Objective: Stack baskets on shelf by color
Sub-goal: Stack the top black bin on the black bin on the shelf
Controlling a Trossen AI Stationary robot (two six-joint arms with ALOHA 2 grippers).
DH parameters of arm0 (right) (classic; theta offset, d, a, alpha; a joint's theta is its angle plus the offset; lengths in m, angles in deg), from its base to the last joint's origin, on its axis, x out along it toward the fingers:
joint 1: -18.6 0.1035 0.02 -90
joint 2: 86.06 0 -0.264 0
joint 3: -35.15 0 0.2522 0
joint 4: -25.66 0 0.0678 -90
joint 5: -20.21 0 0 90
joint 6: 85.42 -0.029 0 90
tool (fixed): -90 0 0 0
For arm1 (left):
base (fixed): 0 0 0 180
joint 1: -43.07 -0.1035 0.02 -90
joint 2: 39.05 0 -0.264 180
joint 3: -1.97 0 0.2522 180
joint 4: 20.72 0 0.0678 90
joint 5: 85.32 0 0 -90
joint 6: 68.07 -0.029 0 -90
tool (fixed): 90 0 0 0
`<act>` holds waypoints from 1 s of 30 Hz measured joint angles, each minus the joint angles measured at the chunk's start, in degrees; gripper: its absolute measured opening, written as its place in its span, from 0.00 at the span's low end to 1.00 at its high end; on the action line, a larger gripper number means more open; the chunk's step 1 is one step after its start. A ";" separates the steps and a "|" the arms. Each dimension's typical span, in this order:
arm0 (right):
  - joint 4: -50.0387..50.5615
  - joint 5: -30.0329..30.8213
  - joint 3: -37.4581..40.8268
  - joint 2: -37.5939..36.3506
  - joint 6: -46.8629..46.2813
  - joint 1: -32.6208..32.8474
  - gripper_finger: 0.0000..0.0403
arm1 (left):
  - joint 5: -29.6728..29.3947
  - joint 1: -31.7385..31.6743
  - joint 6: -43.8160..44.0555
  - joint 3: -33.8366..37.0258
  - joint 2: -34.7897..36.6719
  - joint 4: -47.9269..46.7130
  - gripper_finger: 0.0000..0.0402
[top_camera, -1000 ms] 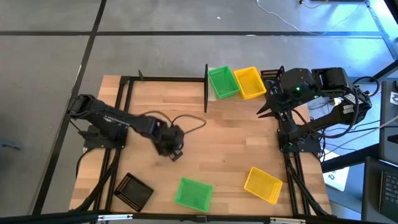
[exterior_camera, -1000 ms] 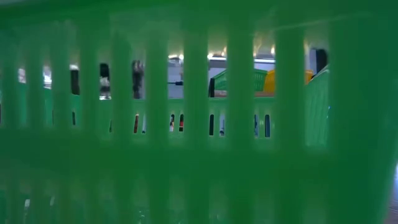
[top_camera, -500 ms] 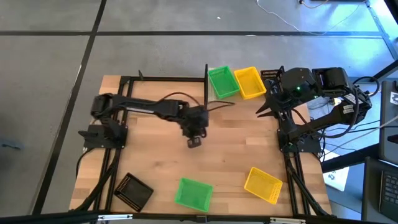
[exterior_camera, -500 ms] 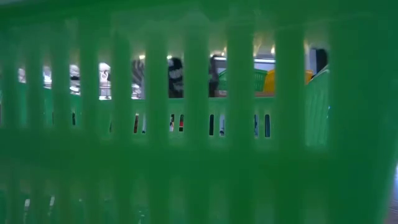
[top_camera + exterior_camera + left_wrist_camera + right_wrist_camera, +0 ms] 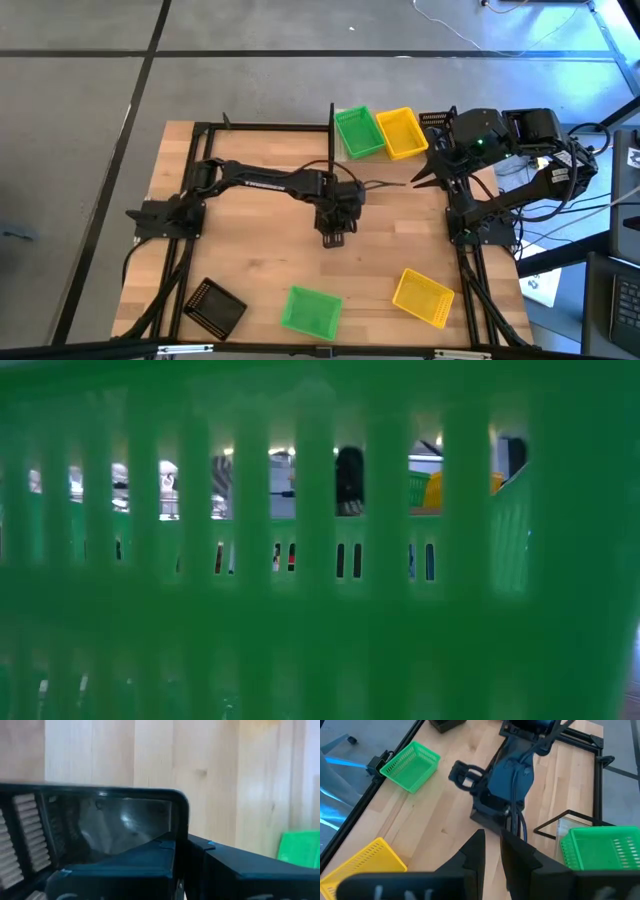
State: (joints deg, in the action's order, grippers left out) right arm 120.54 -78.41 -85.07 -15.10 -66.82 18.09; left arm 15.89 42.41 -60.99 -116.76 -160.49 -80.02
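Green basket (image 5: 358, 132) and yellow basket (image 5: 401, 133) on shelf (image 5: 342, 152), apparently empty, left fingers (image 5: 335, 238) closed on a black basket's rim, right fingers (image 5: 419, 180) slightly parted, empty

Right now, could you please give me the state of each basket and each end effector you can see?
Shelf green basket: upright on shelf.
Shelf yellow basket: upright, beside it.
Table green basket: upright, loose.
Table yellow basket: upright, loose.
Black basket: on table, loose.
Left end effector: shut, holding another black basket, mid-table.
Right end effector: slightly parted, empty, waiting beside shelf.
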 joint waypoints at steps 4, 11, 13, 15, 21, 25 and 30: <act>-0.02 0.01 0.00 0.00 -0.20 0.00 0.15 | 0.35 0.10 0.21 0.00 -0.33 0.13 0.00; -0.02 0.01 0.00 0.00 -0.20 0.00 0.15 | -0.56 0.60 0.32 -0.05 -0.27 1.37 0.10; -0.02 0.00 0.00 0.00 -0.18 0.00 0.15 | -0.60 0.65 0.56 -0.05 -0.27 1.39 0.13; -0.02 0.00 0.00 0.00 -0.18 0.00 0.15 | -0.89 0.65 0.77 -0.05 -0.27 1.56 0.17; 0.00 0.00 0.00 0.00 0.05 0.00 0.15 | -1.22 0.28 1.73 -0.05 0.50 1.10 0.19; 0.28 0.01 0.00 0.00 -0.07 0.06 0.15 | -3.92 0.26 1.40 0.04 3.35 -2.23 0.19; 3.31 0.20 0.00 0.06 1.02 1.32 0.15 | -7.49 0.19 1.32 0.02 10.76 -6.56 0.19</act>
State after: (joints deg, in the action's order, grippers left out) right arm 123.84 -78.21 -85.07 -15.04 -65.80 19.41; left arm 8.39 42.60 -59.67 -116.74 -149.72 -86.58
